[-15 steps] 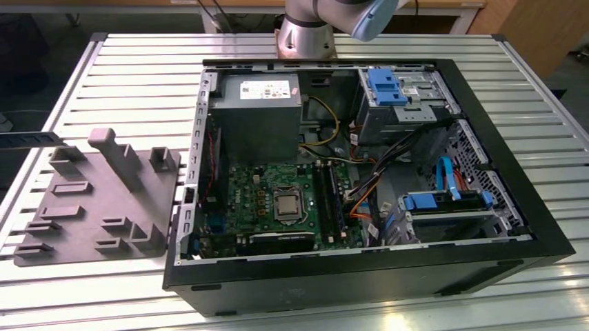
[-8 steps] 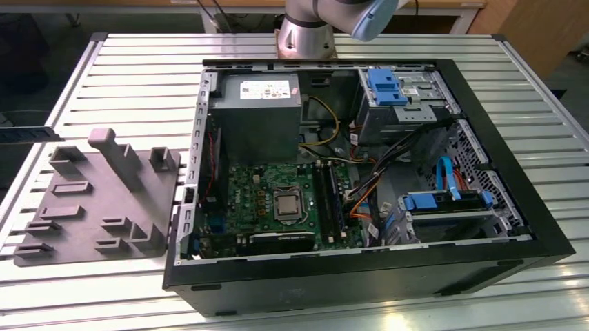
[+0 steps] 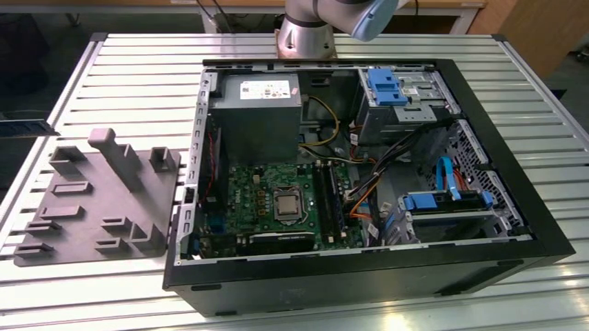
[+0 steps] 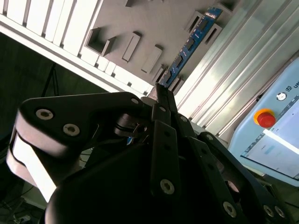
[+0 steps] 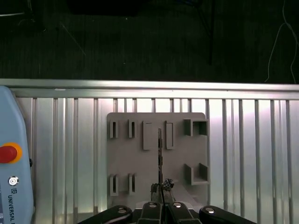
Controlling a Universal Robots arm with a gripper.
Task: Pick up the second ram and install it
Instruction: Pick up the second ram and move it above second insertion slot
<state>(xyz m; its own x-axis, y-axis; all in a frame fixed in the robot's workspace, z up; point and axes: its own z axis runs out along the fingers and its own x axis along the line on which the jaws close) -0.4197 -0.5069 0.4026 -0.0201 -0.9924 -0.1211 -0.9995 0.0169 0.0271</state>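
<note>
The second ram, judged light, stiff and fragile, is clamped at one end by the pincer above the grey tray

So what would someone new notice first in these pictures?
The open computer case sits at the centre of the exterior view, its green motherboard exposed, with the grey tray at the exterior view's left. In the second wrist view, a blue ram stick is held at one end by the gripper, above that tray.
</note>
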